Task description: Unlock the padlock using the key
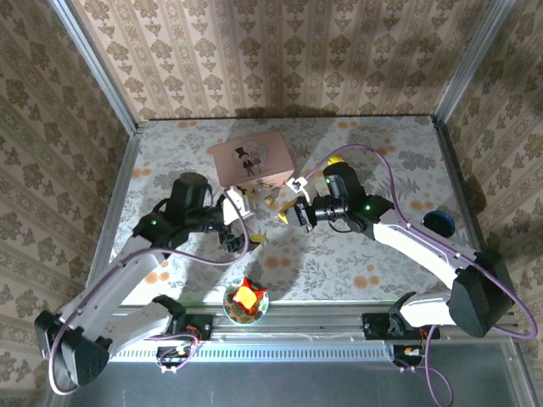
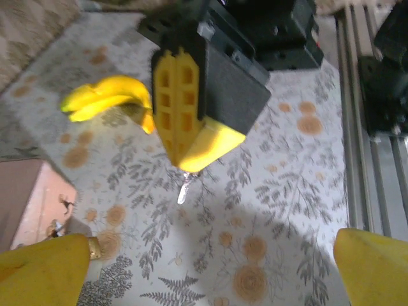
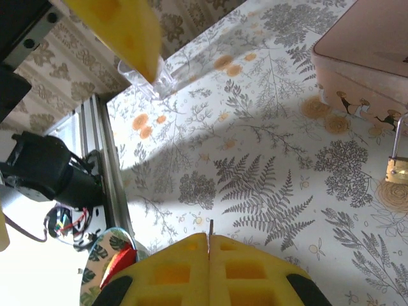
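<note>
Right gripper (image 3: 209, 247) pinches key (image 3: 210, 227); padlock (image 3: 397, 171) beside box (image 3: 366, 51).

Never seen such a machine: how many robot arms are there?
2. The left arm reaches in from near left, the right arm from near right. None seems hidden.

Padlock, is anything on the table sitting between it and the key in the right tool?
Nothing visible does. From the right wrist, bare floral cloth lies between the key, pinched in the right tool, and the padlock. The pink box sits off that line.
</note>
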### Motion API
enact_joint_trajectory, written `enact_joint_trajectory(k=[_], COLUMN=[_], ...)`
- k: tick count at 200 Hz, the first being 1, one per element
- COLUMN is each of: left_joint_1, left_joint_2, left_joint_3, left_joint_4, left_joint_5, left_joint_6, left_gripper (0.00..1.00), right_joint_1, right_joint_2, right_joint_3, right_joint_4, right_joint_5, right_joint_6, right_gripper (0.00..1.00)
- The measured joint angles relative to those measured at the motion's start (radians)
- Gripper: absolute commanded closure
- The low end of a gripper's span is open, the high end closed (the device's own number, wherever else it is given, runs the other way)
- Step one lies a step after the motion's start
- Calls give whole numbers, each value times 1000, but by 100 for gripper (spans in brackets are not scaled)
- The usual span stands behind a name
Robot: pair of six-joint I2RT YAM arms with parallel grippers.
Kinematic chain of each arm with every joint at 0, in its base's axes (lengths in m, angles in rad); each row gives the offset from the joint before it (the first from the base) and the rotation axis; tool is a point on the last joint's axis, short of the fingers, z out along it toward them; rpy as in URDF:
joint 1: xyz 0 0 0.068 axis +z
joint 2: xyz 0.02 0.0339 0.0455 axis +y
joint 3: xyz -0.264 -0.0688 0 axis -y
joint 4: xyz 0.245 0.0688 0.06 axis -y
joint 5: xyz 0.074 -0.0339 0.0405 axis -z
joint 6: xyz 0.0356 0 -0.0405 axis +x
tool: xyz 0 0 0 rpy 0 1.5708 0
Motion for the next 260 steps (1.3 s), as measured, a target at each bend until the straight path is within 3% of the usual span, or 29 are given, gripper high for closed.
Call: enact_joint_trajectory(k=[46,103,171,210,260], left_joint_1=[102,227,172,96,80], left_joint_2=[-125,-58,129,232,340], left_joint_3=[-119,-211,-224,-218,-202], left_joint_4=[246,605,889,986,1081], left_joint_5=[-56,-101,-86,-51,26], left_joint_6=[-240,-626,-862,-924,-990], left_gripper=[0,0,2,12,26], right_joint_1=[-80,-137,-212,-219,-219], right_joint_2=[-24,-36,27,95,112], right_joint_3=[-82,-148,-179,-179,-177], right_joint_4=[150,345,663,798,869], right_joint_5=[-16,-16,-36,-59,-88], right_joint_6=[144,319,560,675,752], right_gripper=[100,100,100,100,100])
